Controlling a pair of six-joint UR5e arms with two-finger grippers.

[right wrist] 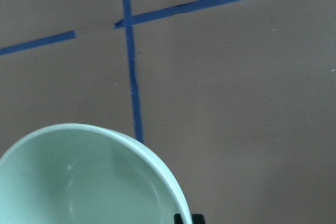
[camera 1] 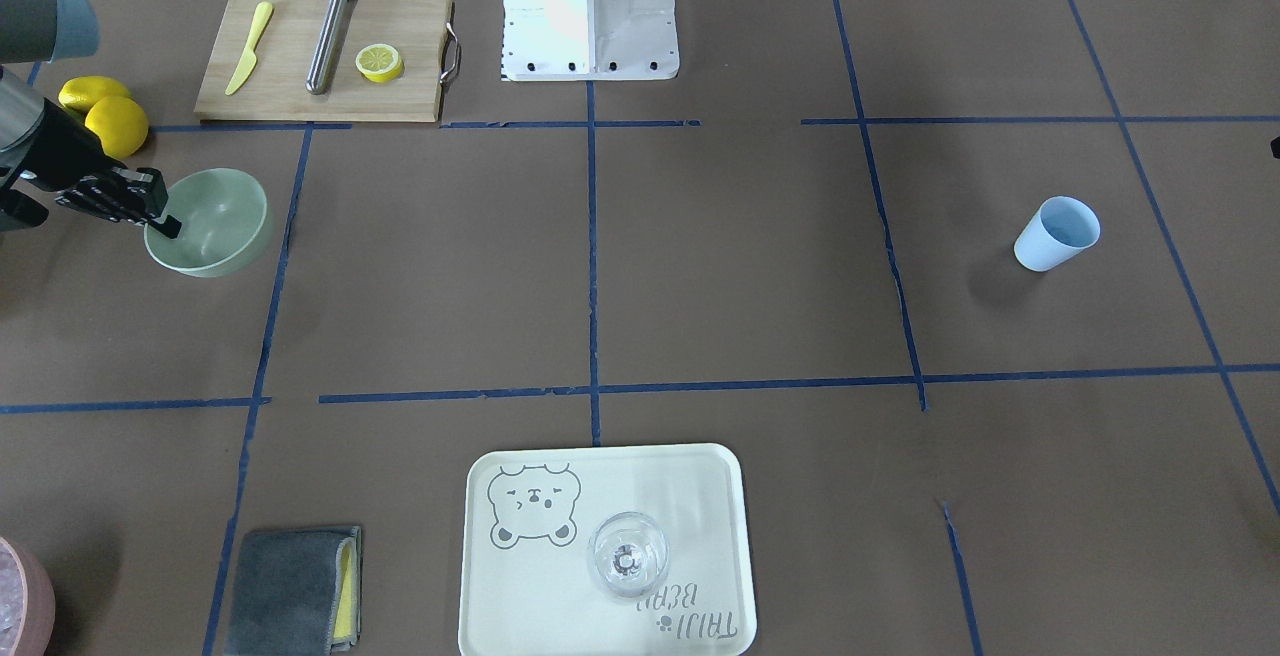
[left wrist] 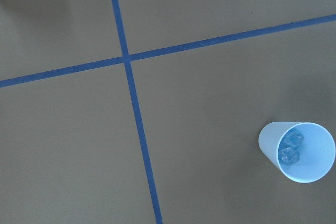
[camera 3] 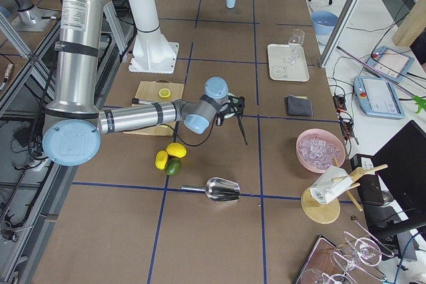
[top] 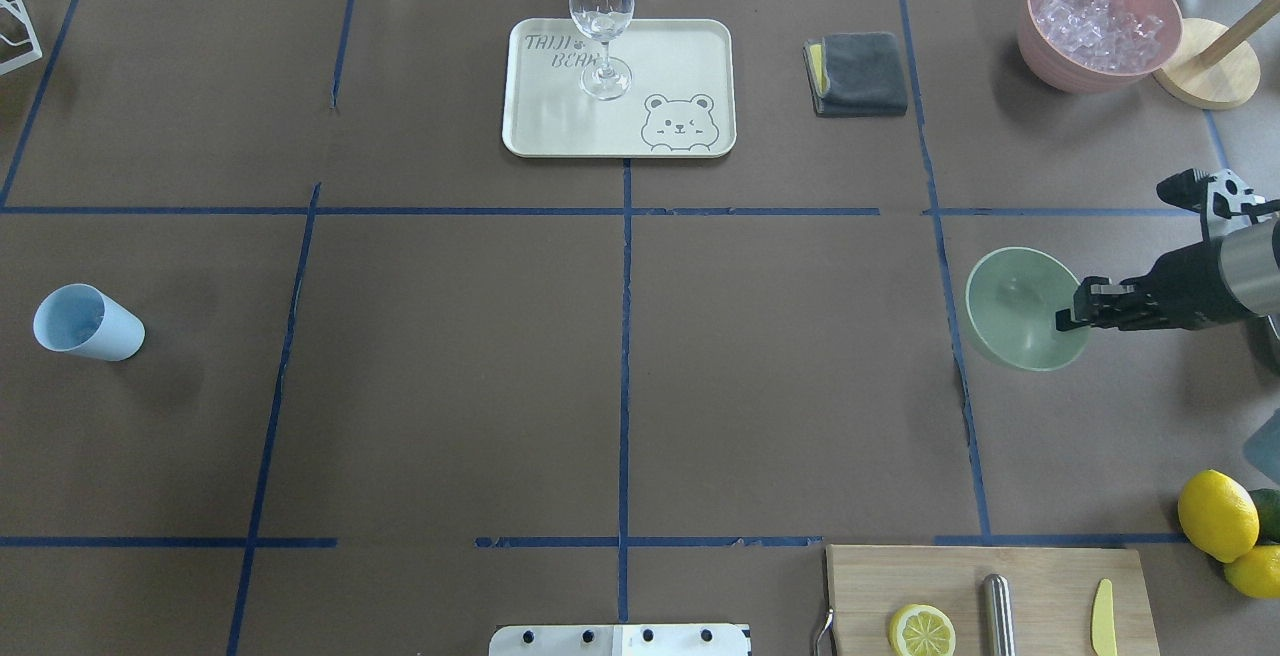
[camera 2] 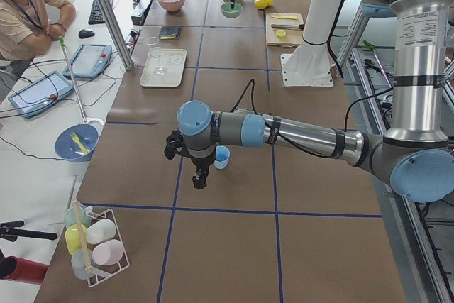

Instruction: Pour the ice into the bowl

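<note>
The pale mint-green bowl (top: 1015,308) sits at the table's right side, its inside bare; it also shows in the front view (camera 1: 215,226) and the right wrist view (right wrist: 79,182). My right gripper (top: 1075,311) is shut on the bowl's rim, one finger inside it. The ice (left wrist: 290,148) is a few clear cubes inside the light blue cup (top: 88,324) at the far left. My left gripper (camera 2: 198,173) shows only in the left side view, just beside the cup; I cannot tell whether it is open or shut.
A pink container (top: 1095,21) full of ice cubes stands at the back right. A cream tray (top: 690,56) holds a wine glass (top: 601,26). A grey cloth (top: 858,73), lemons (top: 1215,514) and a cutting board (top: 1040,576) lie on the right.
</note>
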